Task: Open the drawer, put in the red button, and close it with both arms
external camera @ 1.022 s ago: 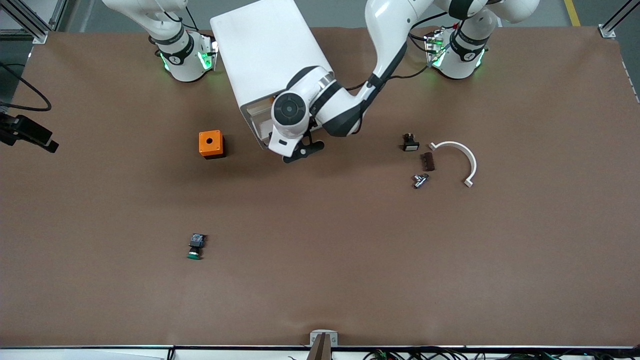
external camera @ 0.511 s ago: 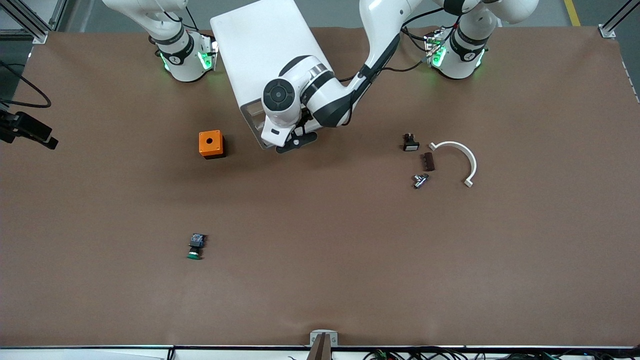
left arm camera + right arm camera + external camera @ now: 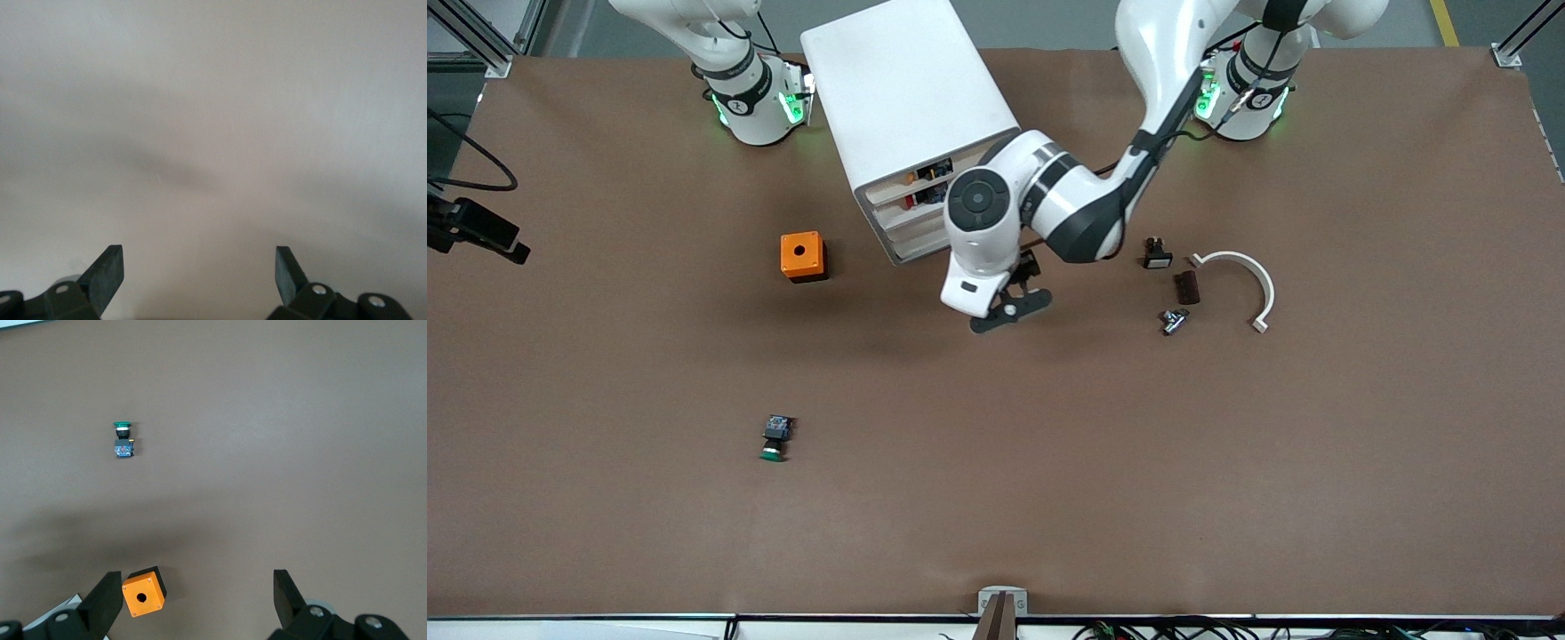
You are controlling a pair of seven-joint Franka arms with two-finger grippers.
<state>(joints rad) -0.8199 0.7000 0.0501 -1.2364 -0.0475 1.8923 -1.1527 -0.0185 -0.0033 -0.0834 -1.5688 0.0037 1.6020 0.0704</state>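
— What are we seeing at the cabinet (image 3: 907, 116)?

— We are watching the left gripper (image 3: 1009, 307) hanging well above the brown counter (image 3: 1049, 462) in front of the white cabinet, its jaws standing wide and holding nothing. In the left wrist view only a pale blank surface is showing past the fingertips (image 3: 107, 273).

— And the red button?

— We are making out small coloured parts lying in the upper two open-fronted compartments, neither pulled out; whether the red button is among them we cannot tell. The green-capped button (image 3: 775, 438) is lying on the counter well nearer the front camera, toward the right arm's end.

— The other arm?

— The right gripper (image 3: 193, 600) is waiting high over the orange box (image 3: 803, 256), jaws wide and empty. A white curved bracket (image 3: 1249, 284) and a few small parts (image 3: 1178, 289) are lying toward the left arm's end.
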